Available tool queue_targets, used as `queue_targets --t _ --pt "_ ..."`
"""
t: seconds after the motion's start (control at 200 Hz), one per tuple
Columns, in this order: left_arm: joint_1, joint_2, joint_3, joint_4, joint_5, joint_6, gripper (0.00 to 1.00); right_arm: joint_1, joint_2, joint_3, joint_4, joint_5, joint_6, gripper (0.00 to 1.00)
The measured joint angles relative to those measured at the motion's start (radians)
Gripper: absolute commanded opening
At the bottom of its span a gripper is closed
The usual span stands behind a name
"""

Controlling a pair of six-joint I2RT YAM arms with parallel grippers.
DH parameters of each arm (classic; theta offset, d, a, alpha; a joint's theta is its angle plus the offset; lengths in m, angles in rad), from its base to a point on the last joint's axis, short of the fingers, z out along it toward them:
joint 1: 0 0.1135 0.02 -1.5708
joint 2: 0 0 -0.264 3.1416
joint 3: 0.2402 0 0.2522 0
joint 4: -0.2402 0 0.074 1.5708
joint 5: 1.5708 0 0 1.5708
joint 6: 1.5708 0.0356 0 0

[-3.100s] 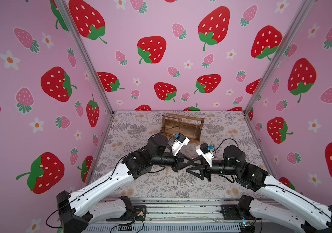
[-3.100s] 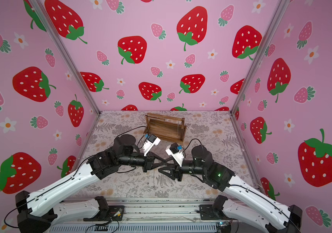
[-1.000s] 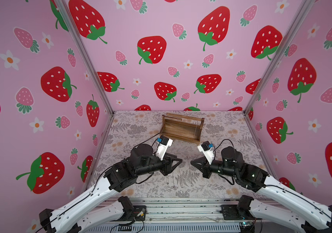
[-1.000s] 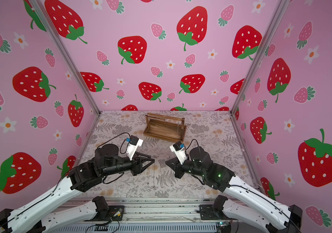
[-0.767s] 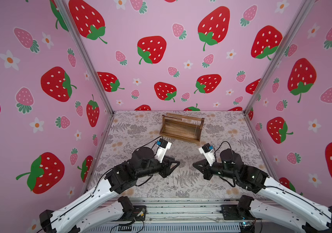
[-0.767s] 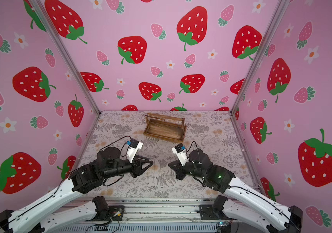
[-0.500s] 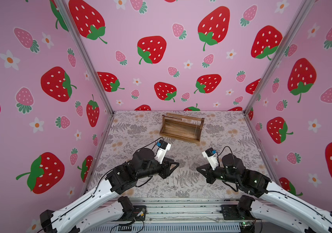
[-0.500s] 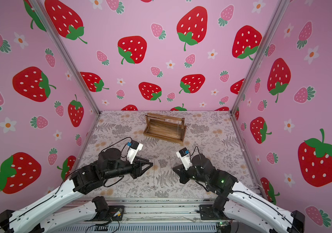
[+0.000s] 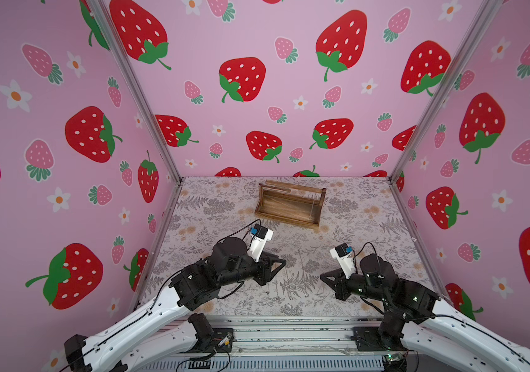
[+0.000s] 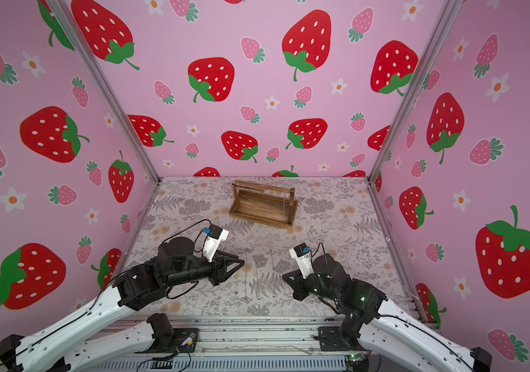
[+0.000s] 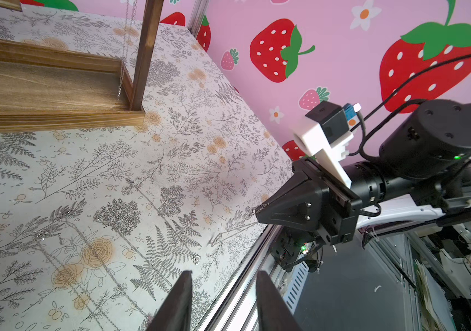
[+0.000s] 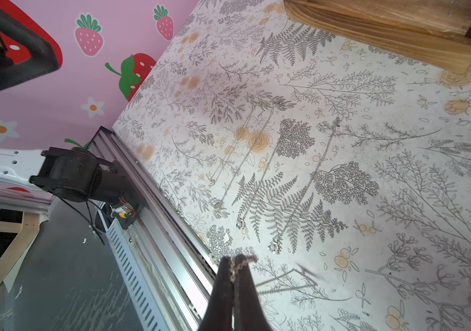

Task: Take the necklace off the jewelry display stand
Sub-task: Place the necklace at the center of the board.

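The brown wooden jewelry display stand (image 9: 289, 211) (image 10: 262, 209) sits at the back of the table. One thin chain (image 11: 122, 66) still hangs from its top bar by the right end post. My right gripper (image 12: 232, 258) (image 9: 322, 277) (image 10: 284, 276) is low over the table's front right, shut on a fine silver necklace (image 12: 246, 259). The necklace's loose end trails blurred below the jaws. My left gripper (image 11: 224, 273) (image 9: 282, 265) (image 10: 241, 264) hovers over the front middle, open, with nothing between its fingers.
Several other necklaces (image 12: 257, 172) (image 9: 276, 290) lie stretched out on the floral table cover between the two grippers. The metal front rail (image 12: 171, 229) runs just below both grippers. Pink strawberry walls (image 9: 257, 96) enclose three sides.
The two grippers, close together mid-table three seconds ago, have drawn apart. In the last second the right gripper has slid toward the front right with the chain. The left jaws have opened partway.
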Motion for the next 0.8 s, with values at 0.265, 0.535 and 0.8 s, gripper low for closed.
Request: queue_targets --t 0.265,0.535,0.8 --pt "0.0 0.0 0.0 0.004 0.011 0.0 0.38 0.0 0.002 -0.031 0.0 0.031 0.016 0.0" --pt "0.0 0.0 0.0 0.006 0.018 -0.003 0.38 0.0 0.055 -0.075 0.014 0.115 0.046 0.0" --pt "0.0 -0.003 0.0 0.012 0.018 -0.005 0.38 0.0 0.17 -0.058 0.053 0.217 0.04 0.0"
